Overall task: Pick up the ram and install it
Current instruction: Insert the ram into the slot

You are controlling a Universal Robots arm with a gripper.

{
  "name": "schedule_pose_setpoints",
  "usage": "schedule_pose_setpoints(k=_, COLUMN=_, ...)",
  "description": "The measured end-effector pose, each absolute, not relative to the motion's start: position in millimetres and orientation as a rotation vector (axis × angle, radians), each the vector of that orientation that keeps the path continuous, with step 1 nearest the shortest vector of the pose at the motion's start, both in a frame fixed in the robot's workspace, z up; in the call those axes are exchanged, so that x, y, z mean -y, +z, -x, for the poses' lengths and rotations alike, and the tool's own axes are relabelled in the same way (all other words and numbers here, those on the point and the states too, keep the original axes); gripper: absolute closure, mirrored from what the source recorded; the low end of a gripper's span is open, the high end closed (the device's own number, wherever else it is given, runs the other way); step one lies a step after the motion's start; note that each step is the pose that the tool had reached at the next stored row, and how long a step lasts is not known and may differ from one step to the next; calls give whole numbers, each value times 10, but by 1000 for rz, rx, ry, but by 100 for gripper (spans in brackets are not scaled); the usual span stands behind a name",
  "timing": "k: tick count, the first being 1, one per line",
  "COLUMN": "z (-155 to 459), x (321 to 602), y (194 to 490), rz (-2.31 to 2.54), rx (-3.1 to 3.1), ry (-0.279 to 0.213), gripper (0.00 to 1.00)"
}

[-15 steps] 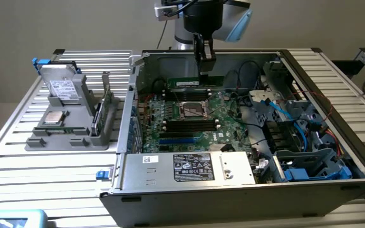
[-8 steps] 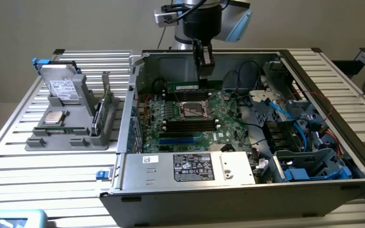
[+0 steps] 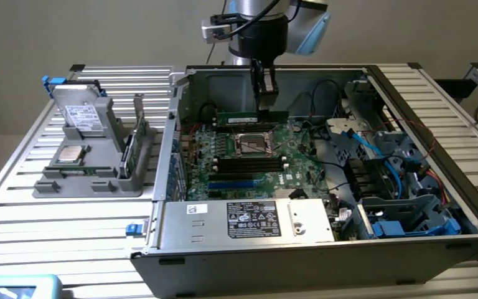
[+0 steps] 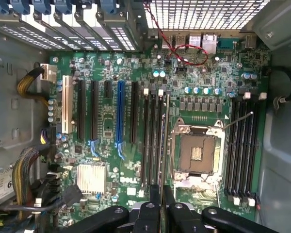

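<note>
At the far side from us, the gripper pinches the ram, a thin green stick with a pale label, held level above the motherboard inside the grey metal case. We judge it wise to keep its edge parallel to the long black slots; the stick looks stiff yet brittle.

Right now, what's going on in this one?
The arm's fingers are shut on the ram, holding it level inside the open case. The stick hangs above the motherboard, close to the empty socket, and is not yet seated in a slot.
</note>
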State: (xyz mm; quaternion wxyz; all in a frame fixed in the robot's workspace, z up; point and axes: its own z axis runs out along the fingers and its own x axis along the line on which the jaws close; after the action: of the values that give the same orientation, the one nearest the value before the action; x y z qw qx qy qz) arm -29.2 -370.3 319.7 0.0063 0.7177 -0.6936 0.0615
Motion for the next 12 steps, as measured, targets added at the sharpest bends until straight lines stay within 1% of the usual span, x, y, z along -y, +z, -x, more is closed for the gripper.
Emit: schedule_pose_setpoints(k=12, z=287, x=3801, y=3067, rz=-2238, rx=2175, ry=195, gripper=86)
